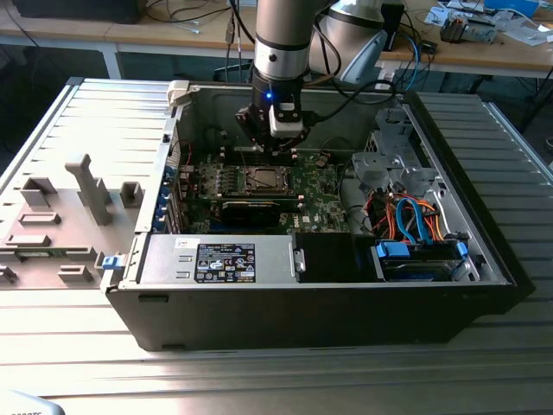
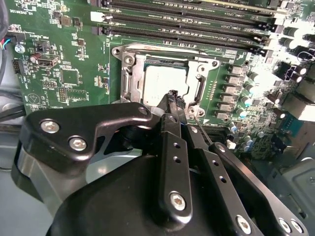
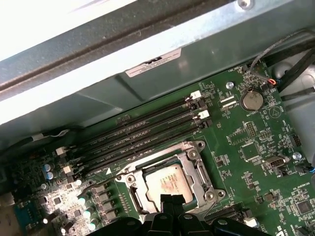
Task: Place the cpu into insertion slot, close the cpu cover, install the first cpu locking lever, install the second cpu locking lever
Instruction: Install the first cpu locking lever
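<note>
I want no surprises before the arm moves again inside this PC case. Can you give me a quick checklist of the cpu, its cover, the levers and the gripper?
1. cpu in the insertion slot: ok, it lies flat within the metal rim.
2. cpu cover down: ok, its frame lies flat around the cpu in the second wrist view.
3. Locking levers latched: cannot tell.
4. gripper position: ok, at the cover's edge, low over the motherboard.
5. Jaws: together; they pinch nothing.
6. Memory slots: ok, lying beside the cover, apart from the gripper.
</note>
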`<state>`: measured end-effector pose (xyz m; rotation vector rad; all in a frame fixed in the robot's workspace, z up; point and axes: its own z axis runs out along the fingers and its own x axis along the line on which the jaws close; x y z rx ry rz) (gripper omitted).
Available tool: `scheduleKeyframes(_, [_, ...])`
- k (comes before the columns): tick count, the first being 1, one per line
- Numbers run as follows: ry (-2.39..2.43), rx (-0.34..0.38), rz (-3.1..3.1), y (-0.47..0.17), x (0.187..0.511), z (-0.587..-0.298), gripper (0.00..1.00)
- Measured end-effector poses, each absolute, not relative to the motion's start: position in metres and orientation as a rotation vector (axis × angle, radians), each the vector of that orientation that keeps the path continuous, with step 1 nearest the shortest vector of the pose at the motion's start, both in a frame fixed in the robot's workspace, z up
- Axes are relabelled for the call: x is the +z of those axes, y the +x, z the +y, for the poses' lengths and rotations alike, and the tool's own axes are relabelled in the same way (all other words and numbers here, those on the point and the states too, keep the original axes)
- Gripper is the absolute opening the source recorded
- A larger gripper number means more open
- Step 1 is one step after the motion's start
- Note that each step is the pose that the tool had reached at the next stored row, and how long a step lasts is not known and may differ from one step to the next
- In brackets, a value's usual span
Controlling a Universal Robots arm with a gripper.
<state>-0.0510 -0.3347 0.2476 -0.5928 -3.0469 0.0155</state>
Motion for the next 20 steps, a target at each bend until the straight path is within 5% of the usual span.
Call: scheduleKeyframes(20, [-0.451, 0.018, -3.072, -0.0510, 0.2476, -0.3347, 0.11])
